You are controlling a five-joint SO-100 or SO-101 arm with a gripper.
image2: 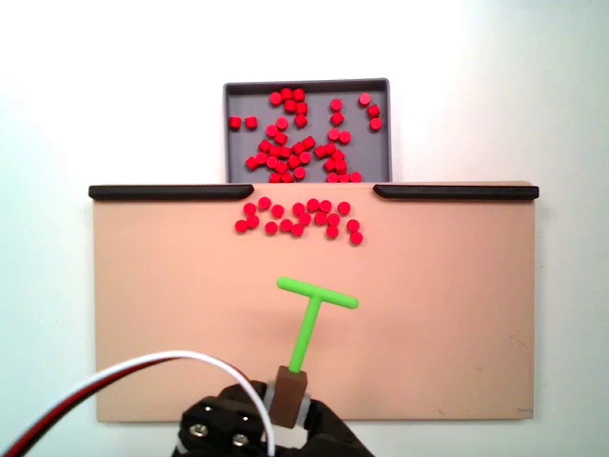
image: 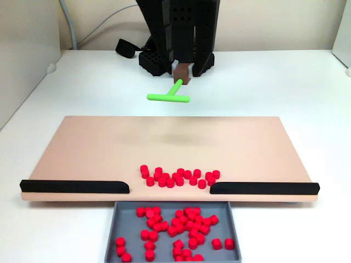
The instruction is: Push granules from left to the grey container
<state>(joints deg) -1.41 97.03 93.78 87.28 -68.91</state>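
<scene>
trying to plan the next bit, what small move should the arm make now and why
Probably bring the green T-shaped pusher, held in the claw, forward and down behind the row of granules on the tan board. That row sits just short of the gap between the black strips, with the grey container right beyond, so one forward sweep should drop them in.

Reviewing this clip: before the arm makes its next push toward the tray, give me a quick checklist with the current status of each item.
1. Pusher held: green T-shaped pusher sits by its brown base in the gripper – ok.
2. Pusher behind the pile: crossbar lies short of the granules on the board, apart from them – ok.
3. Path open: gap between the two black strips faces the grey container – ok.
4. Tray room: already holds many pellets, bare floor remains – ok.
5. Crossbar height above the tan board – cannot tell.
6. Crossbar covers the pile's full width – not ok, pile is wider.
</scene>
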